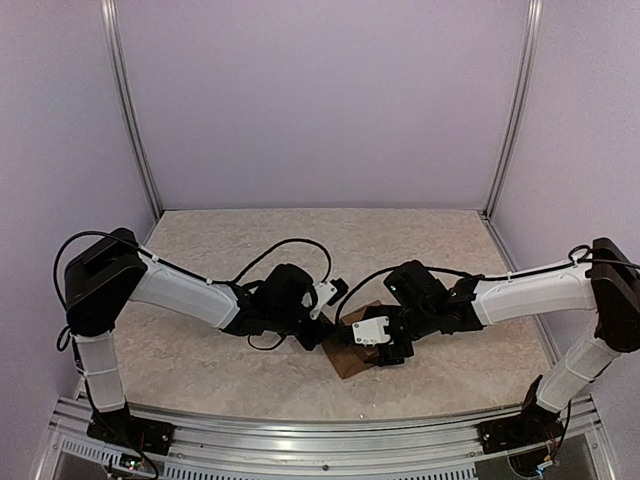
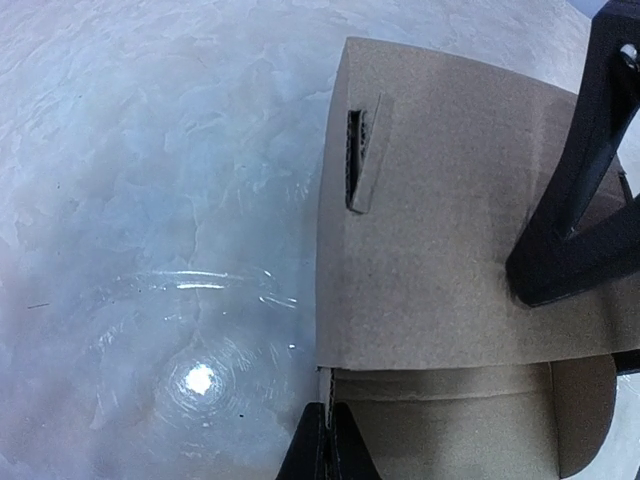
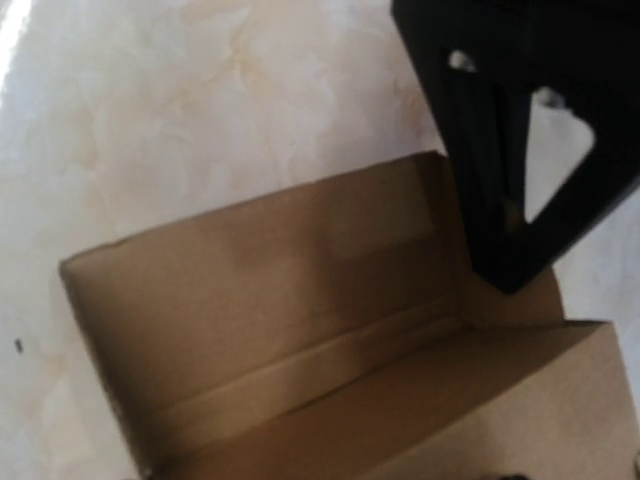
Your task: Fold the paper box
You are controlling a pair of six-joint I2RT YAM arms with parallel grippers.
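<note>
The paper box sits half-folded on the table, between the two arms. The left gripper pinches one thin wall of it. The right gripper has its fingers spread, one finger touching the top flap.

- Pale beige marbled tabletop, matte from above; in the left wrist view it looks glossy and bluish-white, with a small bright spot of reflected light near the bottom.
- Plain lilac back wall rising from the tabletop's far edge.
- Matching lilac side walls, left and right.
- Two slim silver metal uprights, left and right, in the rear corners.
- Ribbed aluminium rail along the near edge.
</note>
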